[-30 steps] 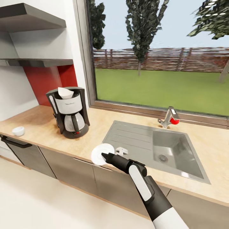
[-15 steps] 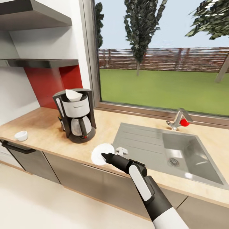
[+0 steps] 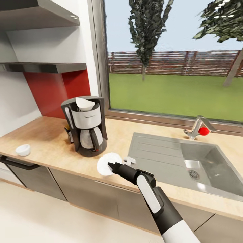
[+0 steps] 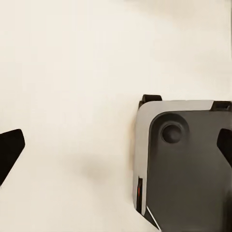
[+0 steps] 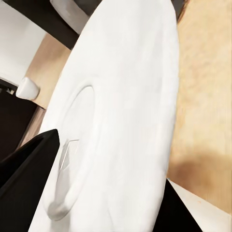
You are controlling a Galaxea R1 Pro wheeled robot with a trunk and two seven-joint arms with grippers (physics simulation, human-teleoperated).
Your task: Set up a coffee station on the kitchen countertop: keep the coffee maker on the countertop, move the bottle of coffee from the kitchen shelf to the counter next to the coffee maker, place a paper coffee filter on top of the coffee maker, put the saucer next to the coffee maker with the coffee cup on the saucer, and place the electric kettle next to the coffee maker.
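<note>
Clearly the right claw point(image 3: 111, 165) is clamped on the saucer's point(image 3: 108, 163) rim, held over the surface point(image 3: 50, 141) just beside the coffee maker point(image 3: 86, 125); the left claw's state is unclear.

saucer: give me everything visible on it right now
The saucer is a small round white plate, smooth and glazed-looking, with a shallow circular well in its middle, clear in the right wrist view. The right hand grips it at the rim, fingers on either face. It is held tilted on edge, face toward the camera, over the front edge of the countertop, just right of the coffee maker. Nothing is on it.
</note>
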